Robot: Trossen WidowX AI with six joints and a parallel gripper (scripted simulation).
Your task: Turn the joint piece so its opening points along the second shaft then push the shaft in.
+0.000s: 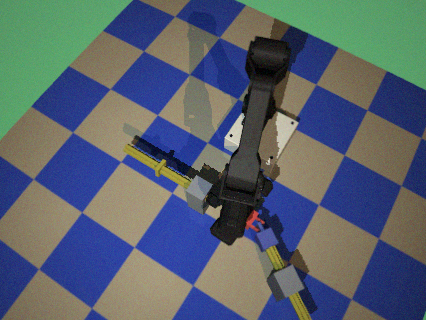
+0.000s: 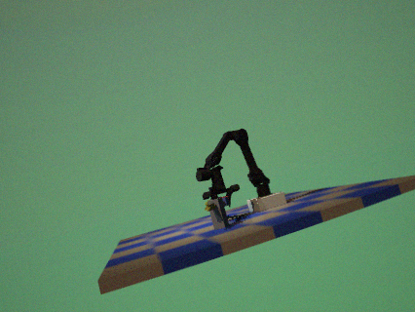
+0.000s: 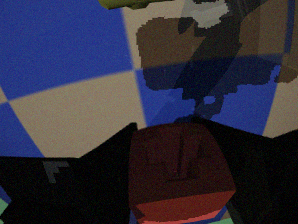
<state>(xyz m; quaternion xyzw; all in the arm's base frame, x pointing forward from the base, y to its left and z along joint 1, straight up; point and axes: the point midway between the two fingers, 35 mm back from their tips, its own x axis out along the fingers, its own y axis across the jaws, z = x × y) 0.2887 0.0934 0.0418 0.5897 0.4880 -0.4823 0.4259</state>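
Note:
The red joint piece [image 3: 181, 155] fills the space between my fingers in the wrist view; its red hinge end [image 1: 255, 218] shows beside the arm. My gripper [image 3: 164, 125] is shut on it; the top view hides the fingertips under the arm. A violet block [image 1: 267, 239] joins the hinge to the first yellow shaft [image 1: 275, 257], which passes through a grey block [image 1: 287, 282]. The second yellow shaft [image 1: 140, 155], with a raised collar [image 1: 160, 167], runs into another grey block [image 1: 199, 194] at left. Its inner end and the joint's opening are hidden.
The arm's white base [image 1: 285, 129] [image 2: 268, 201] stands behind the gripper. The black arm arches over the work from the base. The checkered board [image 1: 120, 195] [image 2: 190, 255] bears the blocks, and its edge shows in the top and exterior views.

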